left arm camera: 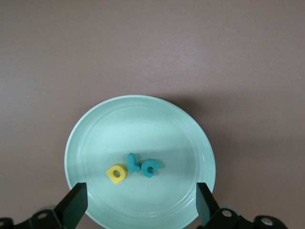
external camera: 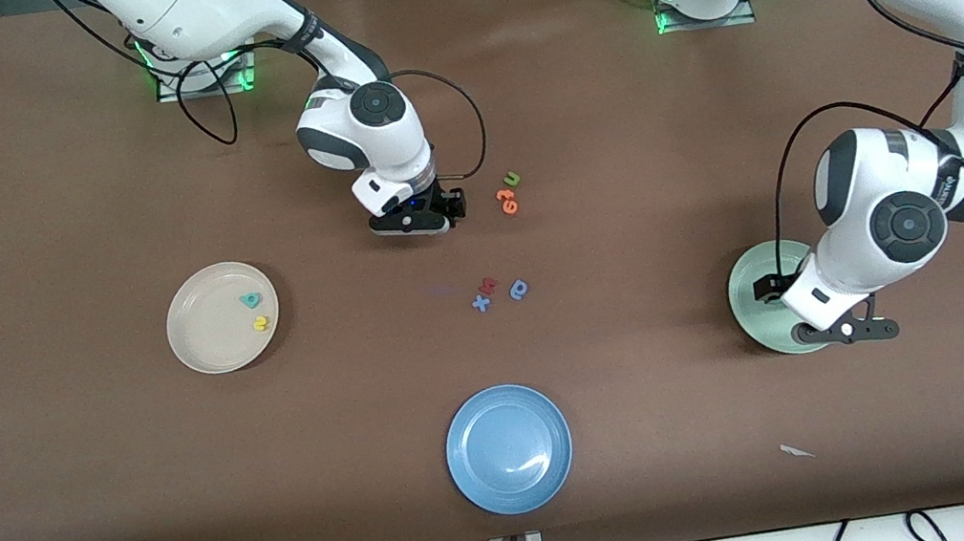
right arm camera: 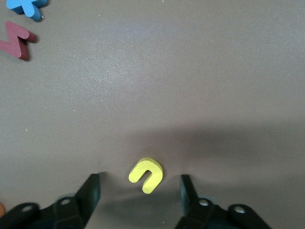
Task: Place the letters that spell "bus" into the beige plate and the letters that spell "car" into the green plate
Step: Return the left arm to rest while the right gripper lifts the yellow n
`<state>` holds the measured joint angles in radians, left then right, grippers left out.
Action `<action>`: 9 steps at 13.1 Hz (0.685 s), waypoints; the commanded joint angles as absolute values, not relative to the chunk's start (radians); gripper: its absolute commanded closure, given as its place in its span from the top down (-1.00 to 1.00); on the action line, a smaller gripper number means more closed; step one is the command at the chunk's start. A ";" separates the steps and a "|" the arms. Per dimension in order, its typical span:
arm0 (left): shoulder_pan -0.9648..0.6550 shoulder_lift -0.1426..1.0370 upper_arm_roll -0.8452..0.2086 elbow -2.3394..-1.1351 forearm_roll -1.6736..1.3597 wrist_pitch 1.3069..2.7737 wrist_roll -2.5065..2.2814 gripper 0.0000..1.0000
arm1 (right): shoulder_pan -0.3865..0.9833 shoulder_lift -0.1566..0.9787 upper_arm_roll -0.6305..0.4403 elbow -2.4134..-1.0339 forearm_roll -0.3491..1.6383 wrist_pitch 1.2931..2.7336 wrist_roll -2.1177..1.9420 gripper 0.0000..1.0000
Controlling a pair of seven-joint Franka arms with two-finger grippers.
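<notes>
A yellow u lies flat on the brown table, just off the tips of my right gripper, which is open and low over the table's middle with a finger on each side of it. The beige plate toward the right arm's end holds a teal b and a yellow s. My left gripper hangs open and empty over the green plate. In that plate lie a yellow a, a thin teal r and a teal c, close together.
A green u and orange letters lie beside the right gripper. Nearer the front camera lie a red letter, a blue x and a blue round letter. A blue plate sits near the front edge.
</notes>
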<state>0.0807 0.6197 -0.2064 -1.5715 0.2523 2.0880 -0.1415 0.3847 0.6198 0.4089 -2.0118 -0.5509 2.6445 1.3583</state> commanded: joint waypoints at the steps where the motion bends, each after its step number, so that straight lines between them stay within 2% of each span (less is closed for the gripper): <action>1: 0.098 0.597 -0.218 -1.527 0.227 1.978 -0.133 1.00 | 0.394 0.621 0.403 -2.006 -0.586 2.638 1.388 0.31; 5: 0.103 0.597 -0.215 -1.395 0.186 1.772 -0.086 1.00 | 0.394 0.621 0.403 -2.005 -0.589 2.638 1.388 0.28; 9: 0.138 0.597 -0.213 -1.307 0.121 1.652 -0.067 1.00 | 0.394 0.621 0.402 -2.006 -0.603 2.638 1.388 0.00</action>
